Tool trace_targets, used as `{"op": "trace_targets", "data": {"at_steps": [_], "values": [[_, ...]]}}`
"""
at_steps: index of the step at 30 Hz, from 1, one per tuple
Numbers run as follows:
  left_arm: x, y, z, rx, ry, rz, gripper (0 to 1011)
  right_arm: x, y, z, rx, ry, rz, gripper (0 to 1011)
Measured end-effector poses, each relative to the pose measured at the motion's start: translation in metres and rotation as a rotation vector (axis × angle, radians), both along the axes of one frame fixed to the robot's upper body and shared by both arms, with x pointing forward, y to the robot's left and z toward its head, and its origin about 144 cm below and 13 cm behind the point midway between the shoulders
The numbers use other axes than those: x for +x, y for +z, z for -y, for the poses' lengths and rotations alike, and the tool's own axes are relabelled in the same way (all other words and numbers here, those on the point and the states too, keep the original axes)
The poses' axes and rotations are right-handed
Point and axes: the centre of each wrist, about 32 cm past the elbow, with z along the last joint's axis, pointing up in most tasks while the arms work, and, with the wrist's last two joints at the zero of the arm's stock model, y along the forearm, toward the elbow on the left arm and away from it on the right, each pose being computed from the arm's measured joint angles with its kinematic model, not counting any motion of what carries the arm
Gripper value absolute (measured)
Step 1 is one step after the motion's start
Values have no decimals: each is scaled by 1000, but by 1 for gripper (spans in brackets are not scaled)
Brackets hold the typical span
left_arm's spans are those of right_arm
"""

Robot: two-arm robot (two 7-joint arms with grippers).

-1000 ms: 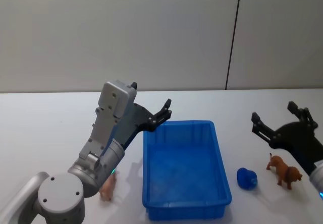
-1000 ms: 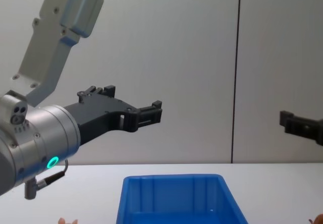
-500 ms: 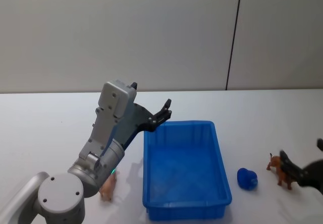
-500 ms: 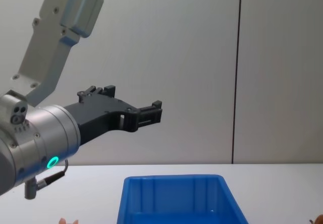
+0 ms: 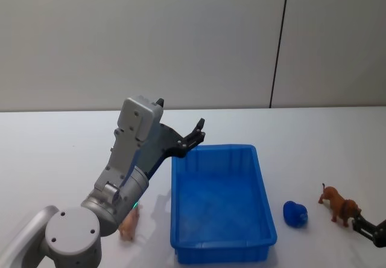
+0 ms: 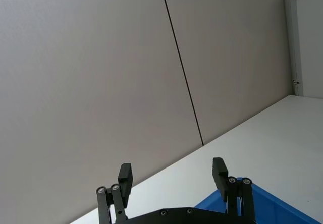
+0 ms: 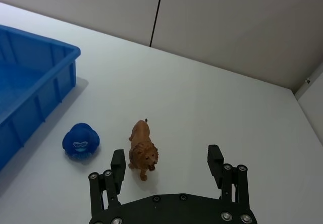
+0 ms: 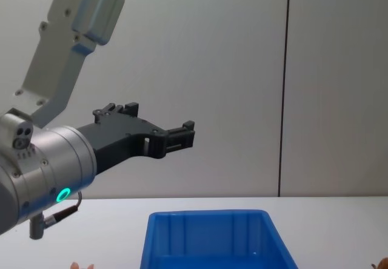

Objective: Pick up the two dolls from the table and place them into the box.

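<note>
A pink doll [image 5: 128, 223] lies on the white table [image 5: 54, 153] left of the blue box [image 5: 263, 220], partly hidden by my left arm. A brown lion doll [image 5: 341, 204] stands right of the box. My left gripper [image 5: 196, 134] hangs open and empty in the air over the box's far left corner [image 6: 262, 204]. My right gripper [image 7: 167, 166] is open and low, close in front of the lion [image 7: 142, 148], which stands just ahead of one finger. In the head view that gripper [image 5: 367, 229] sits at the lower right edge.
A small round blue toy [image 5: 295, 213] lies between the box and the lion, also in the right wrist view [image 7: 81, 141]. The box's inside [image 8: 209, 245] holds nothing. Grey wall panels stand behind the table.
My right gripper has drawn back and down from beyond the lion to the near right, now in front of the lion. The left arm and the toys have not moved.
</note>
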Motion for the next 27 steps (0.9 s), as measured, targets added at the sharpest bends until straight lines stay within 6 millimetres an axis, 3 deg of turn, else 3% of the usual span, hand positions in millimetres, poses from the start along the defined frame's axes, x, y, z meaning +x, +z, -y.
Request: {"op": "trace_targets", "data": {"at_steps": [27], "values": [[0, 0, 0, 0, 0, 0, 1003, 42, -25, -8, -11, 24, -161, 1001]]}}
